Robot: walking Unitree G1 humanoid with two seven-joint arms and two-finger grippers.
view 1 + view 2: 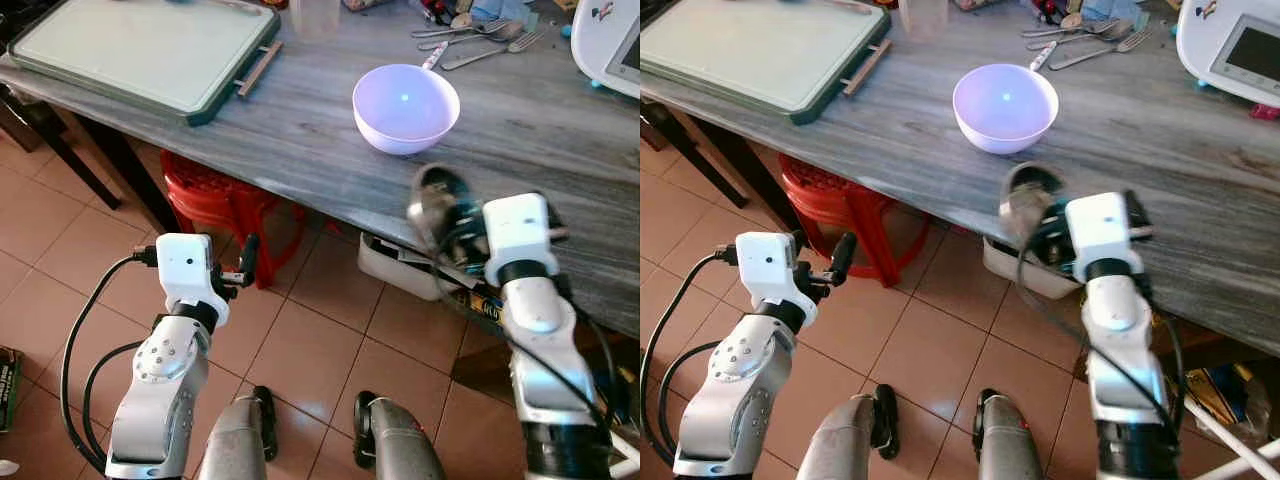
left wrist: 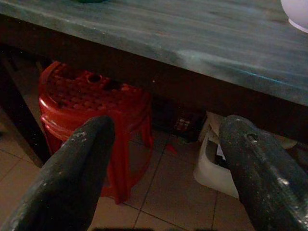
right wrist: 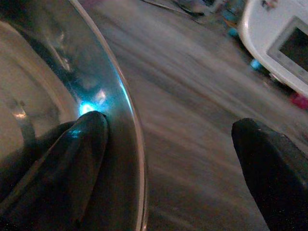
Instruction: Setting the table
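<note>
1. At the far left of the grey wooden table (image 1: 300, 140) lies a pale green tray (image 1: 140, 50) with a dark rim and a wooden handle, set near the table's front edge.
2. Below the table edge, over the tiled floor (image 1: 330, 340), the left gripper (image 1: 245, 262) hangs in the air with its two black fingers (image 2: 77, 168) spread well apart and nothing between them; a red plastic stool (image 1: 215, 205) stands under the table just beyond it.
3. Near the middle of the table sits a white bowl (image 1: 405, 107), upright and close to the front edge, apart from the tray.
4. Behind the bowl, toward the back of the table, several spoons and forks (image 1: 480, 40) lie in a loose cluster; one handle reaches close to the bowl's rim.
5. Just in front of the bowl and slightly right, the right gripper (image 1: 440, 215) is raised at the table's edge beside a shiny metal dish (image 1: 435, 200), blurred in the head views. In the right wrist view one finger (image 3: 72, 154) lies against the metal dish's rim (image 3: 120, 96) while the other finger stands well away over the tabletop, so whether the dish is truly gripped I cannot tell.
6. At the far right back corner stands a white appliance (image 1: 1230, 45) with a small screen.
7. Under the table, beneath the right arm, a white tub (image 1: 400, 265) rests on the floor.
</note>
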